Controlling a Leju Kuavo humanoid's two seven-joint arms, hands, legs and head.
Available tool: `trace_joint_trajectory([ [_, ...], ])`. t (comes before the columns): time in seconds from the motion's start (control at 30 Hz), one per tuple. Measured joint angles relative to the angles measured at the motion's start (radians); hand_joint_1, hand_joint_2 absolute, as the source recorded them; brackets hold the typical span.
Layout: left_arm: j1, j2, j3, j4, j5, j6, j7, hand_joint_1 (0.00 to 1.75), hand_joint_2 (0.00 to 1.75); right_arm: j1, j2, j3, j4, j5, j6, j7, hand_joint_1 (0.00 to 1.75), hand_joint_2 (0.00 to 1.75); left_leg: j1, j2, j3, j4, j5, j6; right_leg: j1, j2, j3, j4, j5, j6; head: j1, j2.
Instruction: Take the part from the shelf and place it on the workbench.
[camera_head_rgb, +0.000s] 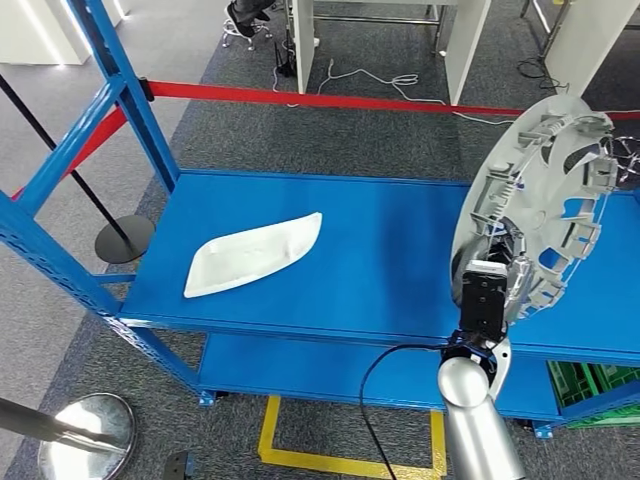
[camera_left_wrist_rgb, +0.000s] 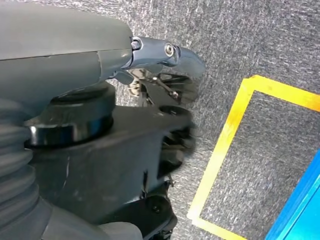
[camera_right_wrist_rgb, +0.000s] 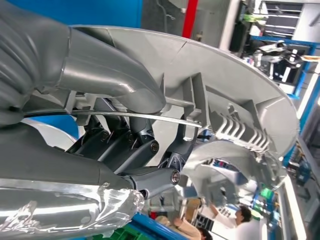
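So the right hand (camera_head_rgb: 498, 285) has its fingers (camera_right_wrist_rgb: 151, 147) hooked through the ribbed back of the wheel cover (camera_head_rgb: 540, 200), thumb clamped over the rim from the other side. In the right wrist view you can see the dark fingers tucked under a thin wire ring that runs around the inside of the part, so it looks like a proper grip and not just a rest.

The cover is up off the blue shelf (camera_head_rgb: 377, 260), held on edge and tilted, with its ribbed inner face towards the head camera. It sits right above and ahead of the right hand, over the right-hand part of the shelf top. Being round, it has no long axis to speak of; what matters is that the disc stands nearly upright and, I'd guess, has to go flat to be set down.

The left hand (camera_left_wrist_rgb: 158, 100) hangs by the carpet next to some yellow floor tape (camera_left_wrist_rgb: 226, 140). Fingers look loosely apart with nothing in them, though it's a bit blurry.

There's also a white curved panel (camera_head_rgb: 253, 252) lying flat on the shelf, well off to the left, nearer the left arm if anything.

The blue shelf top is visible from here, but I can't say which way the drop-off lies.
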Motion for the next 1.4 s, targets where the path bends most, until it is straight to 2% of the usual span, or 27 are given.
trace_joint_trajectory([
  [0.07, 0.000, 0.000, 0.000, 0.000, -0.002, 0.000, -0.001, 0.00, 1.75, 0.013, 0.002, 0.003, -0.027, -0.007, -0.011, -0.021, 1.75, 1.75, -0.002, -0.001, 0.033, -0.078, 0.022, 0.007, 0.004, 0.001, -0.004, 0.003, 0.000, 0.012, 0.001, 0.000],
  [0.17, 0.001, -0.002, 0.000, 0.000, -0.002, 0.001, -0.002, 0.00, 1.75, 0.037, 0.003, 0.015, -0.071, -0.008, -0.018, -0.042, 1.75, 1.75, -0.003, -0.002, 0.034, -0.093, 0.023, 0.022, 0.000, 0.000, -0.008, 0.000, 0.001, 0.029, 0.002, 0.000],
  [0.2, 0.002, -0.002, 0.000, 0.000, -0.003, 0.001, -0.003, 0.00, 1.75, 0.043, 0.003, 0.020, -0.083, -0.007, -0.018, -0.044, 1.75, 1.75, -0.003, -0.002, 0.035, -0.095, 0.025, 0.027, -0.001, -0.001, -0.014, 0.012, -0.009, 0.034, 0.004, 0.000],
  [0.27, 0.002, -0.003, 0.001, 0.000, -0.003, 0.001, -0.004, 0.00, 1.75, 0.051, 0.003, 0.029, -0.102, -0.007, -0.015, -0.048, 1.75, 1.75, 0.000, -0.001, 0.036, -0.098, 0.027, 0.035, -0.002, -0.003, -0.051, 0.094, -0.059, 0.041, 0.010, 0.000],
  [0.33, 0.002, -0.003, 0.001, 0.000, -0.004, 0.001, -0.005, 0.00, 1.75, 0.062, 0.003, 0.041, -0.117, -0.011, -0.006, -0.055, 1.75, 1.75, -0.001, -0.001, 0.036, -0.097, 0.026, 0.039, -0.002, -0.004, -0.109, 0.224, -0.116, 0.045, 0.014, 0.000],
  [0.37, 0.002, -0.003, 0.001, 0.000, -0.004, 0.001, -0.006, 0.00, 1.75, 0.070, 0.003, 0.048, -0.125, -0.014, 0.001, -0.060, 1.75, 1.75, -0.001, -0.001, 0.037, -0.097, 0.026, 0.040, -0.003, -0.004, -0.127, 0.264, -0.125, 0.047, 0.015, 0.000],
  [0.4, 0.002, -0.003, 0.001, 0.000, -0.004, 0.001, -0.006, 0.00, 1.75, 0.077, 0.002, 0.057, -0.135, -0.014, 0.008, -0.063, 1.75, 1.75, 0.000, -0.002, 0.038, -0.097, 0.025, 0.039, -0.003, -0.004, -0.129, 0.269, -0.117, 0.048, 0.016, 0.000],
  [0.43, 0.002, -0.003, 0.001, 0.000, -0.004, 0.001, -0.007, 0.00, 1.75, 0.083, 0.002, 0.067, -0.145, -0.013, 0.015, -0.066, 1.75, 1.75, 0.001, -0.003, 0.040, -0.096, 0.023, 0.037, -0.005, -0.004, -0.112, 0.235, -0.091, 0.049, 0.015, 0.000],
  [0.5, 0.001, -0.002, 0.001, 0.000, -0.004, 0.001, -0.009, 0.00, 1.75, 0.092, 0.002, 0.093, -0.169, -0.005, 0.028, -0.067, 1.75, 1.75, 0.002, -0.005, 0.044, -0.094, 0.017, 0.028, -0.008, -0.004, -0.045, 0.107, -0.034, 0.054, 0.016, 0.000],
  [0.57, 0.001, -0.001, 0.002, 0.000, -0.002, 0.000, -0.011, 0.00, 1.75, 0.099, 0.002, 0.121, -0.188, 0.008, 0.037, -0.065, 1.75, 1.75, -0.001, -0.006, 0.044, -0.089, 0.014, 0.015, -0.009, -0.001, -0.004, 0.027, -0.014, 0.045, 0.016, 0.000],
  [0.67, 0.001, 0.000, 0.005, 0.000, 0.001, -0.001, -0.018, 0.00, 1.75, 0.116, -0.002, 0.154, -0.208, 0.033, 0.056, -0.053, 1.75, 1.75, -0.001, -0.006, 0.043, -0.094, 0.016, 0.001, -0.005, 0.002, -0.003, 0.017, -0.018, 0.017, 0.012, 0.000],
  [0.7, 0.001, 0.000, 0.006, 0.000, 0.001, -0.001, -0.021, 0.00, 1.75, 0.125, -0.004, 0.167, -0.217, 0.040, 0.062, -0.049, 1.75, 1.75, 0.000, -0.005, 0.040, -0.087, 0.008, -0.003, -0.005, 0.002, -0.003, 0.016, -0.018, 0.009, 0.011, 0.000],
  [0.77, 0.001, 0.001, 0.008, 0.000, 0.002, -0.003, -0.024, 0.00, 1.75, 0.139, -0.009, 0.196, -0.234, 0.047, 0.070, -0.051, 1.75, 1.75, -0.001, -0.001, 0.006, -0.013, -0.036, -0.009, -0.006, 0.000, 0.000, 0.014, -0.018, -0.004, 0.009, 0.000],
  [0.83, 0.001, 0.001, 0.013, 0.000, 0.002, -0.003, -0.025, 0.00, 1.75, 0.149, -0.013, 0.220, -0.249, 0.052, 0.074, -0.056, 1.75, 1.75, -0.002, 0.000, -0.061, 0.118, -0.092, -0.009, -0.004, 0.000, 0.000, 0.014, -0.020, -0.010, 0.007, 0.000],
  [0.87, 0.001, 0.002, 0.016, 0.000, 0.002, -0.003, -0.025, 0.00, 1.75, 0.153, -0.015, 0.228, -0.255, 0.053, 0.075, -0.060, 1.75, 1.75, -0.002, 0.000, -0.087, 0.165, -0.104, -0.008, -0.002, 0.000, 0.000, 0.014, -0.020, -0.011, 0.007, 0.000],
  [0.9, 0.002, 0.002, 0.019, 0.000, 0.003, -0.003, -0.025, 0.00, 1.75, 0.157, -0.018, 0.237, -0.261, 0.048, 0.076, -0.066, 1.75, 1.75, -0.003, 0.000, -0.099, 0.181, -0.097, -0.005, -0.001, 0.000, 0.001, 0.014, -0.020, -0.012, 0.007, 0.000],
  [0.93, 0.002, 0.002, 0.021, 0.000, 0.003, -0.003, -0.025, 0.00, 1.75, 0.162, -0.019, 0.244, -0.269, 0.039, 0.076, -0.077, 1.75, 1.75, -0.005, 0.000, -0.093, 0.162, -0.073, 0.000, 0.001, 0.001, 0.001, 0.014, -0.021, -0.012, 0.007, 0.000],
  [1.0, 0.001, 0.002, 0.023, 0.000, 0.001, -0.001, -0.025, 0.00, 1.75, 0.170, -0.021, 0.262, -0.291, 0.015, 0.070, -0.111, 1.75, 1.75, -0.010, 0.000, -0.042, 0.049, -0.003, 0.013, 0.002, 0.002, 0.003, 0.014, -0.021, -0.011, 0.007, 0.000],
  [1.07, 0.001, 0.002, 0.023, 0.000, -0.002, 0.001, -0.025, 0.00, 1.75, 0.175, -0.021, 0.281, -0.317, 0.010, 0.053, -0.158, 1.75, 1.75, -0.014, 0.000, 0.006, -0.056, 0.031, 0.021, 0.006, 0.002, 0.000, 0.017, -0.022, -0.005, 0.007, 0.000],
  [1.1, 0.001, 0.002, 0.023, 0.000, -0.004, 0.002, -0.026, 0.00, 1.75, 0.176, -0.021, 0.291, -0.331, 0.013, 0.041, -0.181, 1.75, 1.75, -0.016, -0.001, 0.016, -0.078, 0.033, 0.023, 0.007, 0.002, -0.002, 0.017, -0.022, 0.000, 0.007, 0.000],
  [1.17, 0.001, 0.001, 0.023, 0.000, -0.007, 0.003, -0.025, 0.00, 1.75, 0.177, -0.021, 0.308, -0.360, 0.020, 0.024, -0.212, 1.75, 1.75, -0.016, -0.002, 0.018, -0.090, 0.032, 0.026, 0.007, 0.000, -0.002, 0.013, -0.020, 0.011, 0.007, 0.000],
  [1.23, 0.001, 0.000, 0.023, 0.000, -0.010, 0.003, -0.025, 0.00, 1.75, 0.176, -0.021, 0.320, -0.382, 0.016, 0.016, -0.229, 1.75, 1.75, -0.012, -0.002, 0.022, -0.096, 0.036, 0.035, 0.006, -0.001, -0.009, 0.030, -0.037, 0.022, 0.010, 0.000],
  [1.27, 0.001, 0.000, 0.023, 0.000, -0.011, 0.004, -0.025, 0.00, 1.75, 0.176, -0.021, 0.325, -0.392, 0.007, 0.014, -0.241, 1.75, 1.75, -0.009, -0.001, 0.023, -0.098, 0.038, 0.039, 0.006, -0.002, -0.025, 0.067, -0.061, 0.027, 0.012, 0.000],
  [1.33, 0.001, 0.000, 0.024, 0.000, -0.013, 0.004, -0.025, 0.00, 1.75, 0.177, -0.022, 0.336, -0.408, -0.017, 0.013, -0.269, 1.75, 1.75, -0.009, 0.000, 0.024, -0.099, 0.037, 0.043, 0.005, -0.003, -0.077, 0.186, -0.121, 0.034, 0.016, 0.000],
  [1.37, 0.001, 0.000, 0.024, 0.000, -0.013, 0.004, -0.025, 0.00, 1.75, 0.178, -0.022, 0.343, -0.417, -0.029, 0.013, -0.283, 1.75, 1.75, -0.009, 0.000, 0.024, -0.099, 0.037, 0.043, 0.004, -0.003, -0.101, 0.242, -0.141, 0.037, 0.016, 0.000],
  [1.4, 0.001, 0.000, 0.024, 0.000, -0.011, 0.001, -0.025, 0.00, 1.75, 0.178, -0.022, 0.349, -0.425, -0.036, 0.016, -0.294, 1.75, 1.75, -0.009, 0.000, 0.025, -0.098, 0.037, 0.043, 0.003, -0.003, -0.111, 0.265, -0.142, 0.039, 0.016, 0.000],
])
